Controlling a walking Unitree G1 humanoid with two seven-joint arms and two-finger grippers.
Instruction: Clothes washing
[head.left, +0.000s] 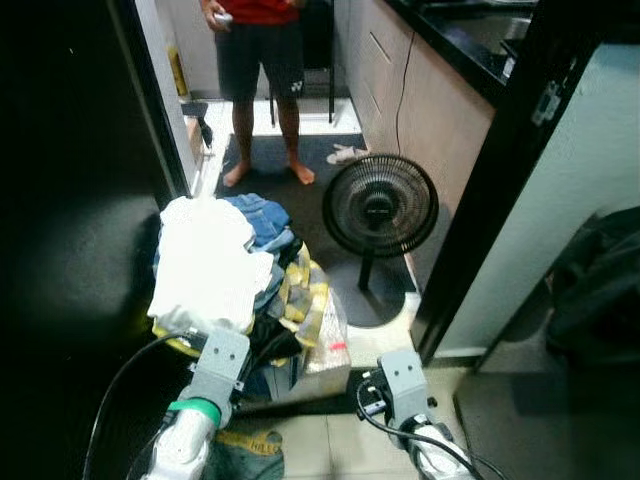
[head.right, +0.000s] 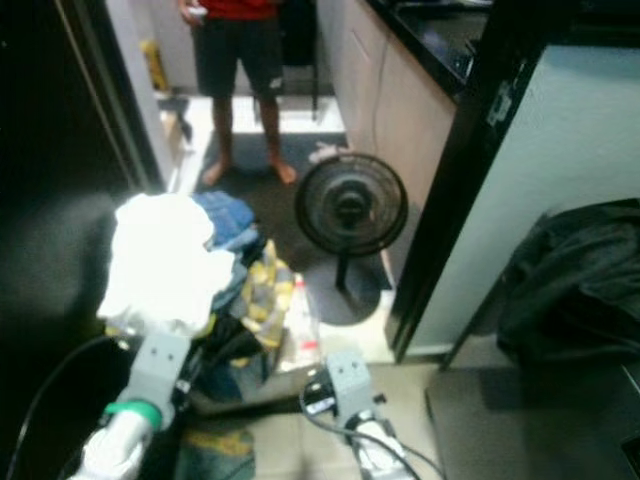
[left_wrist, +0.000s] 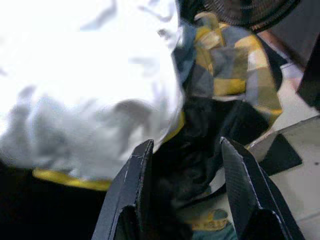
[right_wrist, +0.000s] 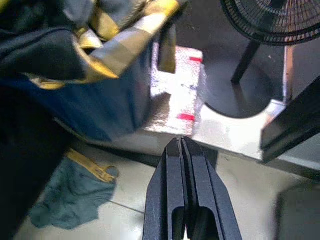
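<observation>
Down by the robot's feet lies a small blue-green cloth with a yellow edge (right_wrist: 75, 192) on the pale tiled floor (right_wrist: 125, 220). Just past it sits the big pile of soft clothes (head.left: 240, 290): a white shirt (head.left: 205, 265) on top, blue jeans (head.left: 262, 218) behind, and a yellow and grey checked cloth (left_wrist: 235, 65) at the side. The pile looks floppy and light, but bulky, so it may slip apart. A good place to grab is the dark fold under the white shirt. The left gripper (left_wrist: 185, 165) is spread wide, right at that fold. The right gripper (right_wrist: 184, 150) is pinched closed on nothing, well above the floor. A black round fan (head.left: 380, 205) stands just beside the pile, near enough to get knocked. A person with bare feet (head.left: 262, 60) stands farther back.
</observation>
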